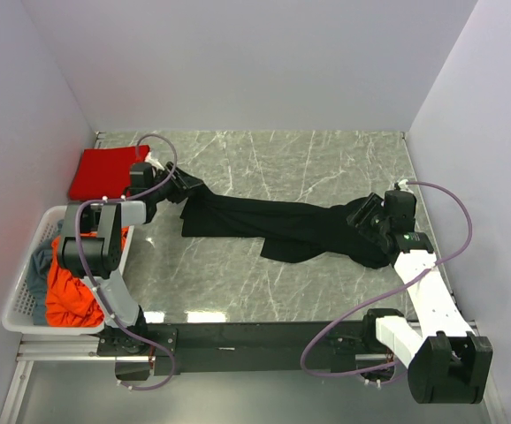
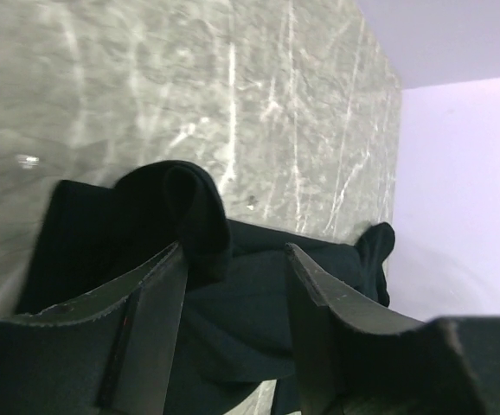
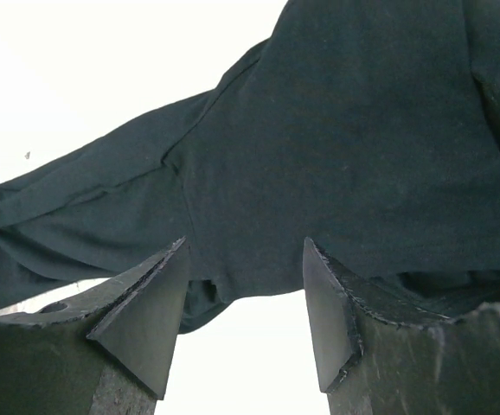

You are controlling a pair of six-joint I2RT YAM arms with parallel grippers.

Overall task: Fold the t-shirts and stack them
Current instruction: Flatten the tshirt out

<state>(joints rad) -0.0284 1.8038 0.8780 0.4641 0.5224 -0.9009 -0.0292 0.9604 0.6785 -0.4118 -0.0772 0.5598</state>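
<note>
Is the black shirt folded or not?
Not folded: the black shirt lies stretched out as a rumpled, uneven strip across the table.

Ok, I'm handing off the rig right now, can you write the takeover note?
Left gripper: open, at the left end of the black t-shirt.
Right gripper: open, at its right end.
The black t-shirt lies bunched across the table, unfolded.
Done: red t-shirt folded, back left.
Orange-red t-shirt and grey-blue t-shirt are in the basket.
To do: fold those three, stack all.
</note>
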